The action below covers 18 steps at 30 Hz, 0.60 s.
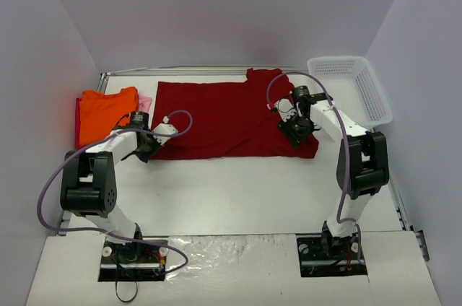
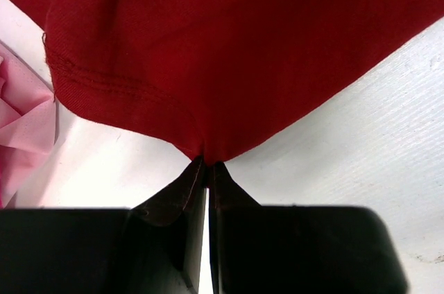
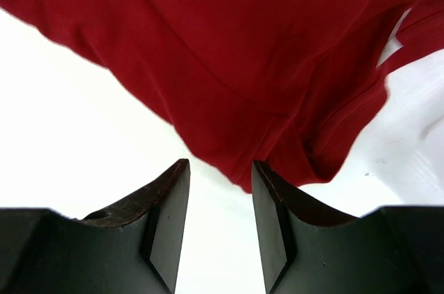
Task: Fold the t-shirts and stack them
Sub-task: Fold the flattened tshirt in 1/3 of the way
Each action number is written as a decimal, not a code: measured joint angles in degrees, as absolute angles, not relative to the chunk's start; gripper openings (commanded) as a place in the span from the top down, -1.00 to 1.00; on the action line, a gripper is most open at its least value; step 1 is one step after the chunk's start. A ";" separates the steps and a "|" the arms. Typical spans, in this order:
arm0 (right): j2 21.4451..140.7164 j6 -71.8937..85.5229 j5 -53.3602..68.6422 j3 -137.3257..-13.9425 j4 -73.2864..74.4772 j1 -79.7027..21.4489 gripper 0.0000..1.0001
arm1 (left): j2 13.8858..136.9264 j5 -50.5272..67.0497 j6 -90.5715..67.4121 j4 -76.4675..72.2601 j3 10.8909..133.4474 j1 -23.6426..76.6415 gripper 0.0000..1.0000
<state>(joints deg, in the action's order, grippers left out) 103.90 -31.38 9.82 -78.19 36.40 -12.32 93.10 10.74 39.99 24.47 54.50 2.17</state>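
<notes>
Orange t-shirt (image 1: 106, 112) and pink t-shirt (image 1: 144, 102) lie at the table's (image 1: 238, 190) left. Beside them, the left gripper (image 2: 208, 168) pinches the near-left corner of the dark red t-shirt (image 1: 224, 118), spread mid-table. The right gripper (image 3: 220, 177), jaws parted, hovers at its near-right edge, near a white mesh basket (image 1: 372, 93).

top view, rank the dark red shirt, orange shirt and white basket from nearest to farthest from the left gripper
1. dark red shirt: its near-left corner is pinched in the left gripper.
2. orange shirt: just beyond the gripper, at the far left.
3. white basket: across the table, far right corner.
</notes>
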 measured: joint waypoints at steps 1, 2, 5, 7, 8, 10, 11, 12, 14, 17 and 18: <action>103.83 -31.51 9.82 -77.69 36.64 -12.29 0.23 | 93.21 10.74 39.99 24.49 54.50 2.17 0.95; 103.77 -31.53 9.80 -77.23 36.97 -12.27 0.21 | 93.23 10.72 39.97 24.47 54.50 2.17 0.95; 103.04 -31.79 9.80 -75.29 37.89 -11.92 0.16 | 93.21 10.70 39.92 24.47 54.50 2.17 0.95; 102.41 -32.08 9.82 -74.19 38.41 -11.81 0.15 | 93.21 10.70 39.92 24.47 54.50 2.17 0.95; 102.17 -32.23 9.80 -73.84 38.65 -11.66 0.15 | 93.21 10.68 39.90 24.47 54.50 2.17 0.95; 101.97 -32.64 9.80 -73.58 38.96 -11.14 0.15 | 93.21 10.68 39.86 24.47 54.52 2.17 0.95; 101.97 -32.86 9.80 -73.58 38.96 -10.79 0.15 | 93.21 10.66 39.81 24.47 54.52 2.17 0.95; 102.00 -33.04 9.80 -73.58 38.96 -10.33 0.15 | 93.21 10.66 39.72 24.47 54.52 2.17 0.95; 102.00 -33.23 9.65 -73.58 38.96 -9.23 0.14 | 93.21 10.66 39.53 24.47 54.52 2.17 0.95; 102.21 -33.50 9.28 -73.58 38.94 -7.38 0.12 | 93.21 10.59 39.27 24.47 54.52 2.17 0.95; 102.41 -33.67 9.17 -73.58 38.92 -6.68 0.12 | 93.21 10.57 39.24 24.45 54.52 2.17 0.95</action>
